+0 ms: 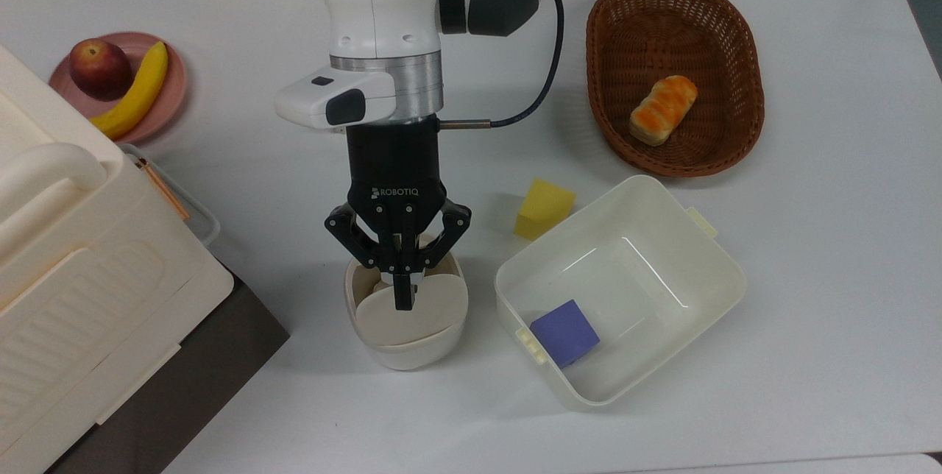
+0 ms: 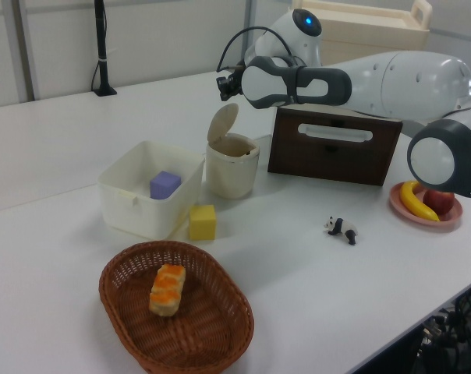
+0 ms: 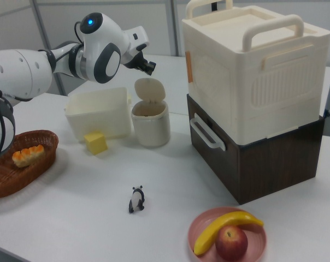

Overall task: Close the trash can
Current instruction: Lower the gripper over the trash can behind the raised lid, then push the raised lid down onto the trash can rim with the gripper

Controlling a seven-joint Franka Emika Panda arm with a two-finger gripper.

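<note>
In the top view, from its left: a big cream box with handles sits on a dark brown box, and behind it a pink plate holds an apple and a banana. Toward the middle stands the trash can, its lid hinged up and standing open; something pale lies inside, too hidden to name. The gripper hangs above the lid, fingers pressed together with nothing between them; they do not touch the lid. Just beside the can's right is a white tub holding a purple cube, with a yellow cube touching its far wall outside. Farther right, a brown basket holds a bread roll. All rest on a white table; the left view adds a small panda figure on it.
</note>
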